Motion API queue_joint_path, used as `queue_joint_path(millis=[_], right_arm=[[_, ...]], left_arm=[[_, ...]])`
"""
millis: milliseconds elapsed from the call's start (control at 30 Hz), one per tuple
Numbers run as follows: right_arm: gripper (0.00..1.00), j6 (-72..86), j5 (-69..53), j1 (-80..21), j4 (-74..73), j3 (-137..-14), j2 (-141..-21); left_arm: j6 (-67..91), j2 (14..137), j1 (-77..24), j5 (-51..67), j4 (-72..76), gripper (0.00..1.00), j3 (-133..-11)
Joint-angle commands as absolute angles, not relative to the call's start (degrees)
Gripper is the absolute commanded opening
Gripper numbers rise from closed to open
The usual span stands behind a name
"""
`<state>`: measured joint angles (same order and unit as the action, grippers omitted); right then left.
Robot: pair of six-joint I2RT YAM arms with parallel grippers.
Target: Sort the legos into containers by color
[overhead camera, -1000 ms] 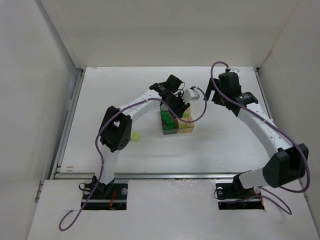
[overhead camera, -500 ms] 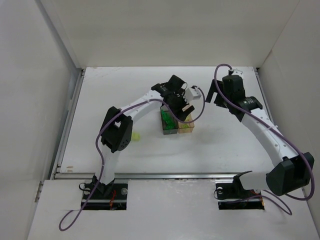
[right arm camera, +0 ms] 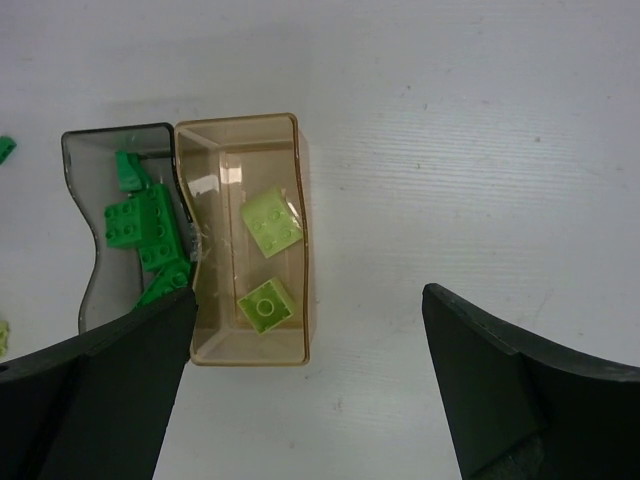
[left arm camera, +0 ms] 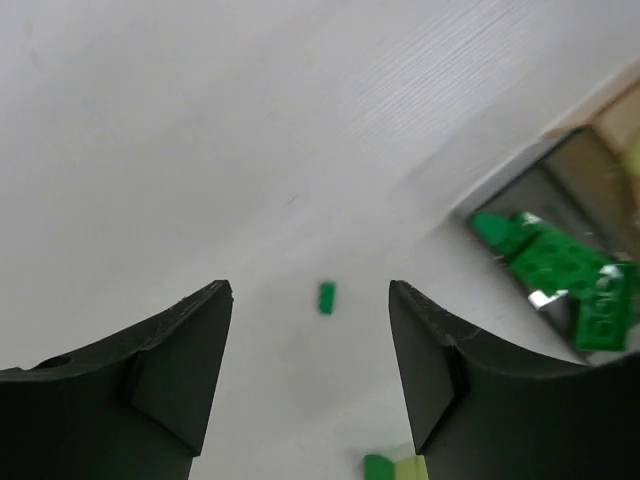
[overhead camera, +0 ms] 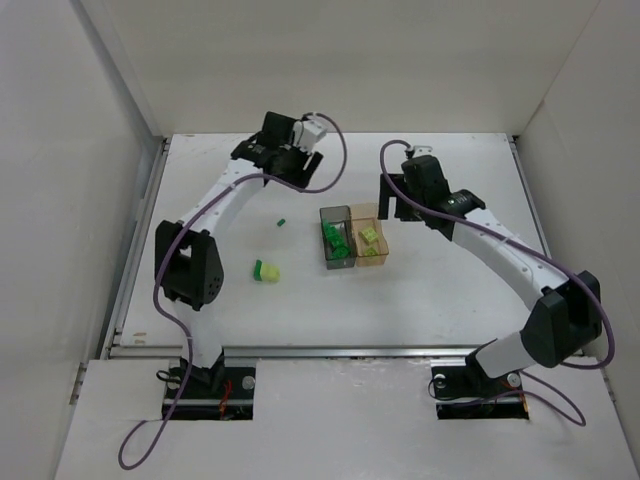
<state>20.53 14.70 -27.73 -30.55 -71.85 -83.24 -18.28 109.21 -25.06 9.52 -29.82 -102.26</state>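
Observation:
Two adjoining containers stand mid-table: a smoky grey box [overhead camera: 337,240] holding several dark green legos [right arm camera: 140,225], and an amber box [overhead camera: 368,238] holding two pale yellow-green legos [right arm camera: 271,222]. A tiny dark green lego [overhead camera: 282,223] lies left of the boxes; it shows between my left fingers in the left wrist view [left arm camera: 326,297]. A dark green and a pale lego lie joined side by side [overhead camera: 266,270] nearer the front. My left gripper [overhead camera: 283,170] is open and empty at the back left, above the table [left arm camera: 310,287]. My right gripper [overhead camera: 392,200] is open and empty just right of the amber box [right arm camera: 310,295].
White walls close the table on the left, back and right. A metal rail [overhead camera: 300,350] runs along the near edge. The left arm's purple cable [overhead camera: 335,165] loops near the back.
My left gripper has swung from over the containers to the back left, uncovering both boxes and the loose legos. My right gripper has moved left, closer to the amber box.

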Motion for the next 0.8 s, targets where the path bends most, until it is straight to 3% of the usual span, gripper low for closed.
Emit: queue_joint_path(millis=[0,167,500,567,600,767], right_arm=[[0.99,19.51,14.24,-28.13,-27.33,-75.67,-84.90],[0.99,19.51,12.30,-28.13,-26.81,-76.99,-87.18],[0.99,18.99,12.39,-28.13,-26.81,-77.52,-87.80],[0.99,18.98,12.39,-28.13,-26.81,-77.52,-87.80],[0.99,18.98,12.39,-28.13,-26.81,-77.52,-87.80],[0.99,18.46,12.92,-28.13,-26.81,-77.52,-88.41]], left_arm=[[-19.07,108.89,-23.38,3.01,-29.88,0.60,-94.33],[-19.60,111.17,-23.38,-0.87,-23.40,0.58,-84.66],[-16.70,117.42,-22.15,-2.99,-21.09,0.48,-85.35],[-16.70,119.00,-21.62,-2.21,-21.09,0.40,-85.34],[-16.70,119.70,-21.62,-1.59,-21.09,0.30,-85.34],[-14.77,122.52,-20.40,4.21,-26.89,0.08,-88.59]])
